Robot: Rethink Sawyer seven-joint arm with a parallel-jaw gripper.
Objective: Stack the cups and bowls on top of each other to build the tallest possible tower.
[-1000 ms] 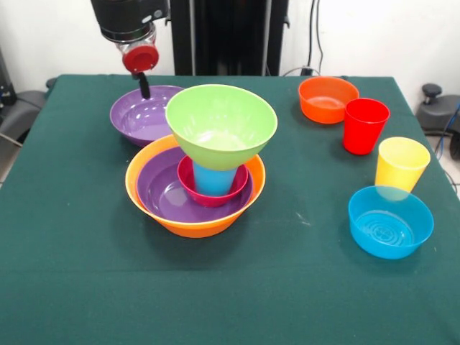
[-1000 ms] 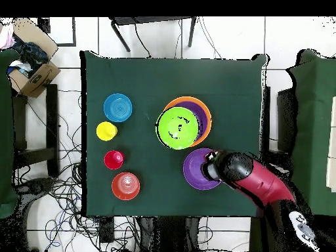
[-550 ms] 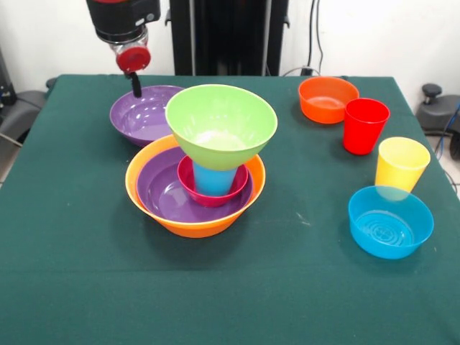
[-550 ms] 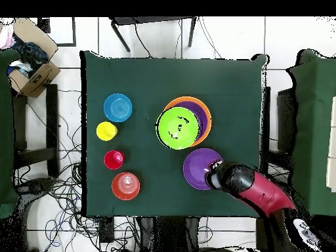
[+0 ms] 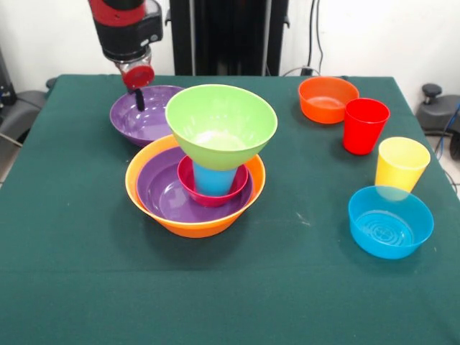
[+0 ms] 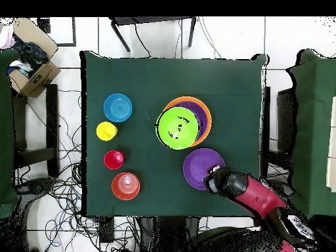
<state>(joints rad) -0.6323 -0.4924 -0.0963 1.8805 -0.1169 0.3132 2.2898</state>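
The tower stands left of the table's centre: a large orange bowl [image 5: 194,224] holds a purple bowl [image 5: 159,188], a small pink-red bowl [image 5: 192,191] and a blue cup [image 5: 213,180], with the lime green bowl [image 5: 221,126] [image 6: 178,128] resting on the cup. Behind it sits a loose purple bowl [image 5: 144,115] [image 6: 200,167]. My gripper [image 5: 139,99] [image 6: 213,176] hangs over that bowl's far rim with nothing seen in it. To the right stand a small orange bowl [image 5: 328,99], a red cup [image 5: 365,126], a yellow cup [image 5: 401,164] and a small blue bowl [image 5: 390,221].
A green cloth covers the table [image 5: 79,273]. In the overhead view a cardboard box [image 6: 29,59] sits off the table's upper left corner and cables lie on the floor along the left and bottom sides.
My gripper has drawn back across the loose purple bowl toward its far rim. The bowls and cups have not moved.
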